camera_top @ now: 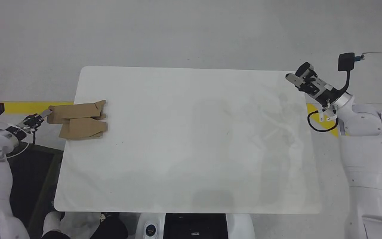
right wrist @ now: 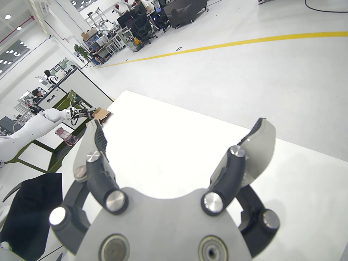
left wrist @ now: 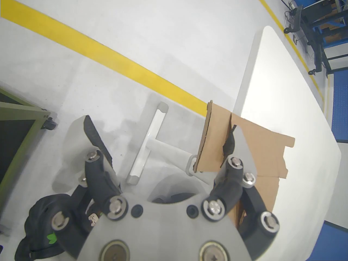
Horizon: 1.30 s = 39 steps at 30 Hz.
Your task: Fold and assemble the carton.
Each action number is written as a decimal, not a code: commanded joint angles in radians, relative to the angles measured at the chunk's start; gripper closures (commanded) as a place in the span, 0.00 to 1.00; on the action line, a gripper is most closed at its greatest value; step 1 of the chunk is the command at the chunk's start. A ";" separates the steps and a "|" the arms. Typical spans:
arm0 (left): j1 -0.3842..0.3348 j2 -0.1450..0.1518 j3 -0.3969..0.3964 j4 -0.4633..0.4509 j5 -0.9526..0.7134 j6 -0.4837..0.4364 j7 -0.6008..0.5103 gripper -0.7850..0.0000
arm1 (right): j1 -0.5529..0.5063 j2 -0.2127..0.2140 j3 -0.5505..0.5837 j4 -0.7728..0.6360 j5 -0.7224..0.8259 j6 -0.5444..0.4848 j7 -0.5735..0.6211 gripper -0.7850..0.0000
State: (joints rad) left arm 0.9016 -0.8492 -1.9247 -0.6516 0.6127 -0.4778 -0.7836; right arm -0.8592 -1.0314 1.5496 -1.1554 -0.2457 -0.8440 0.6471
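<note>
Left tool spread wide beside brown carton, right tool released above white table

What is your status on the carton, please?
Left tool open at the carton end. Right tool open over far table corner. Carton flat, overhanging table edge. Nothing blocking.

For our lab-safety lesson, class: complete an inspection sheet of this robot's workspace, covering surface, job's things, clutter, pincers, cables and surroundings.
Surface: white table with rounded corners.
Job's things: flattened brown carton at the table's left edge, partly overhanging it.
Clutter: nothing seen.
Pincers: left pincer open, one finger at the carton's overhanging end; right pincer open, holding nothing, above the far right corner.
Cables: black cable loop at the right wrist.
Surroundings: yellow floor line; green-framed cart beside the table; pink bottle near it.
</note>
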 commanded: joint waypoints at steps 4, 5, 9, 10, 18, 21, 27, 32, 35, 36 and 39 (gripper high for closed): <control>-0.052 -0.005 0.027 0.082 -0.082 -0.022 -0.059 0.00 | 0.000 0.000 0.000 0.000 0.000 0.000 0.000 0.00; -0.063 -0.007 0.031 0.097 -0.094 -0.016 -0.054 0.00 | 0.000 0.000 0.000 0.000 0.000 0.000 0.000 0.00; -0.103 -0.014 0.045 0.157 -0.154 0.004 -0.054 0.00 | 0.000 0.000 0.000 0.000 0.000 0.000 0.000 0.00; -0.110 -0.015 0.050 0.165 -0.163 0.004 -0.063 0.14 | 0.000 0.000 0.000 0.000 0.000 0.000 0.000 0.00; -0.157 -0.020 0.066 0.229 -0.261 -0.002 -0.120 1.00 | 0.000 0.000 0.000 0.000 0.000 0.000 0.000 0.00; -0.168 -0.018 0.061 0.243 -0.305 0.001 -0.141 1.00 | 0.000 0.000 0.000 0.000 0.000 0.000 0.000 0.00; -0.176 -0.012 0.054 0.245 -0.366 -0.003 -0.163 1.00 | 0.000 0.000 0.000 0.000 0.000 0.000 0.000 0.00; -0.188 -0.012 0.044 0.227 -0.457 -0.022 -0.199 1.00 | 0.000 0.000 0.000 0.000 0.000 0.000 0.000 0.00; -0.199 -0.016 0.048 0.199 -0.497 -0.028 -0.182 1.00 | 0.000 0.000 0.000 0.000 0.000 0.000 0.000 0.00; -0.204 -0.020 0.052 0.191 -0.515 -0.024 -0.181 1.00 | 0.000 0.000 0.000 0.000 0.000 0.000 0.000 0.00; -0.223 -0.031 0.071 0.155 -0.553 -0.008 -0.168 1.00 | 0.000 0.000 0.000 0.000 0.000 0.000 0.000 0.00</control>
State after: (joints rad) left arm 0.6850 -0.8757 -1.8617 -0.4848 0.0722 -0.4924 -0.9566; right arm -0.8592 -1.0314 1.5496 -1.1554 -0.2457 -0.8440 0.6471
